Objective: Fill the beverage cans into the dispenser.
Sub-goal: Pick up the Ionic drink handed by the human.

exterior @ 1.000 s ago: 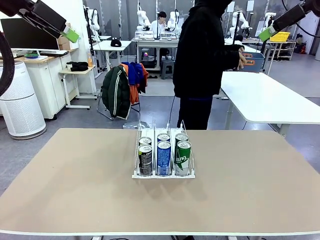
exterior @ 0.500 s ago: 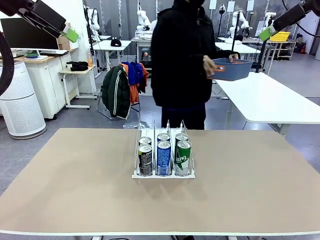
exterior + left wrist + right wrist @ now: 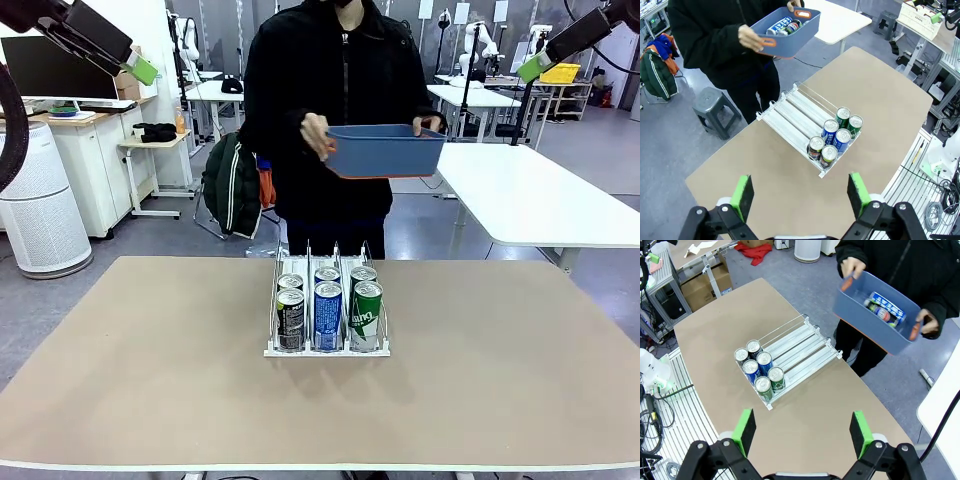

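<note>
The dispenser (image 3: 327,349) stands at the table's middle, with several beverage cans (image 3: 328,315) at its near end: black ones in the left lane, blue-and-white in the middle, green on the right. Its far rails (image 3: 790,112) are bare. A person at the far side holds a blue bin (image 3: 385,150) in both hands, and more cans (image 3: 785,26) lie inside it. High at the upper left, my left gripper (image 3: 140,68) hangs open and holds nothing. My right gripper (image 3: 533,66) is open and high at the upper right. From both wrists I look down on the dispenser (image 3: 800,347).
The brown table (image 3: 150,380) has wide free room on both sides of the dispenser. A grey stool (image 3: 715,107) stands on the floor near the person. Behind the person are a white table (image 3: 540,200) and a chair with jackets (image 3: 240,180).
The person has turned from the white table to face me, bringing the blue bin round in front of the chest above the dispenser's far end. Both arms stay still.
</note>
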{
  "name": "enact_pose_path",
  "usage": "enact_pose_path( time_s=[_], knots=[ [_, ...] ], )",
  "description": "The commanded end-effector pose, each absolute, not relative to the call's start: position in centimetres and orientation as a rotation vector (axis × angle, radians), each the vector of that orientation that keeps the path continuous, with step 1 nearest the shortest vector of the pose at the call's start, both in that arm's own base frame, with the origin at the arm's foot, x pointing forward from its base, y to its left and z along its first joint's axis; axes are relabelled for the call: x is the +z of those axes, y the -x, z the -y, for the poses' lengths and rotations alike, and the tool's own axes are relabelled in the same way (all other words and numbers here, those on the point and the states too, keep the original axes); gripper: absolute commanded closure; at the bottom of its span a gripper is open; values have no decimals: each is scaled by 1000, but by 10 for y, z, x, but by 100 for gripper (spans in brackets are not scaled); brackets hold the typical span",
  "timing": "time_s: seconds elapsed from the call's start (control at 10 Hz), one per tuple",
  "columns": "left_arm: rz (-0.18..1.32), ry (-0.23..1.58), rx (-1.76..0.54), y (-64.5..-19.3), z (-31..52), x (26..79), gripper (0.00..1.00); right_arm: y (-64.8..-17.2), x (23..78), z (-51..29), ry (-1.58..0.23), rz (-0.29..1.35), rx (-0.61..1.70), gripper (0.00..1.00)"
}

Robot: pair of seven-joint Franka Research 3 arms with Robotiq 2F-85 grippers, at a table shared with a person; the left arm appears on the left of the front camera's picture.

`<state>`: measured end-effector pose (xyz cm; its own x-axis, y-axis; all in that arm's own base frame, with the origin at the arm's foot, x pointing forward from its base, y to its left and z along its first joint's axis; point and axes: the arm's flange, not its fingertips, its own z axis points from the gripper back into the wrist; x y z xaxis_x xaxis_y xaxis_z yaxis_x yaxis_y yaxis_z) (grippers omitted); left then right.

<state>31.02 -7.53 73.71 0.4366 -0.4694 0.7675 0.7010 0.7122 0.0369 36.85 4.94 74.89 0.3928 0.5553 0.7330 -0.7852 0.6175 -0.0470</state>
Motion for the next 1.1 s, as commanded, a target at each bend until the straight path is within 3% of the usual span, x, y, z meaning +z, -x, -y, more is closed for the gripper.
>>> enact_pose_path(
  time_s=[0.0, 1.0],
  knots=[
    [847, 307, -744, -311, 75, 737, 0, -370, 748, -48, -342, 789, 869, 0],
    [847, 307, -744, -311, 75, 737, 0, -370, 748, -48, -342, 789, 869, 0]
  ],
)
